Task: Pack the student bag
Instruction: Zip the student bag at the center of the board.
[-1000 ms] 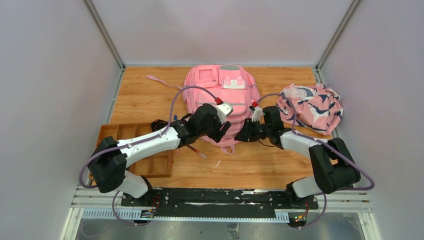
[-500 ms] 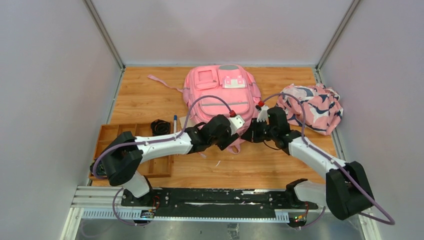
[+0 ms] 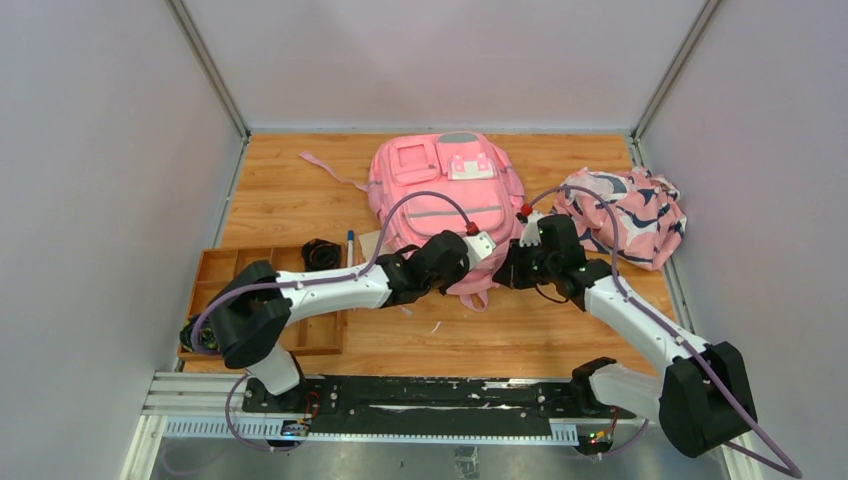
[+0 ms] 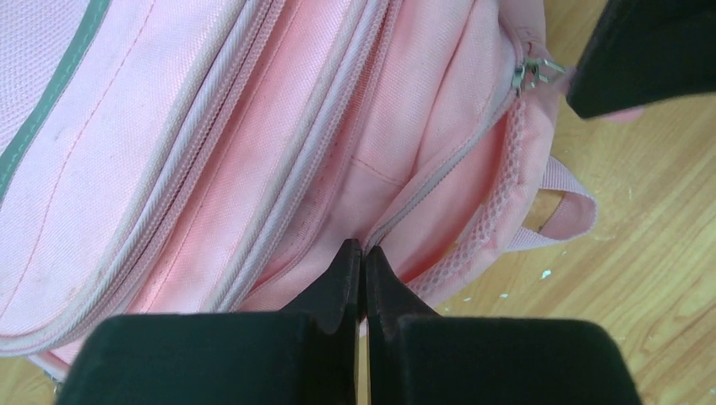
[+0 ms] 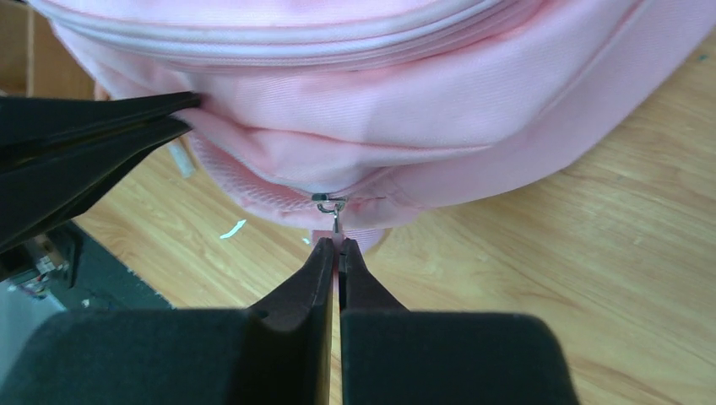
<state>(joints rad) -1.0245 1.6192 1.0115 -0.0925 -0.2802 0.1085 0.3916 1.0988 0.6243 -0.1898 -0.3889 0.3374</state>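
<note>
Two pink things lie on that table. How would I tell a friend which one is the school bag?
On the wooden tabletop, look at the middle of the far edge. The large pink fabric backpack lies there, with grey trim and front pockets; the crumpled pink cloth with navy-white pattern to its right has neither.

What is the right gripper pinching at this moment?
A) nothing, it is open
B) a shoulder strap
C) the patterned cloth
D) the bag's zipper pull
D: in the right wrist view the right gripper is shut, its tips meeting on the zipper pull that hangs at the near edge of the bag.
</note>
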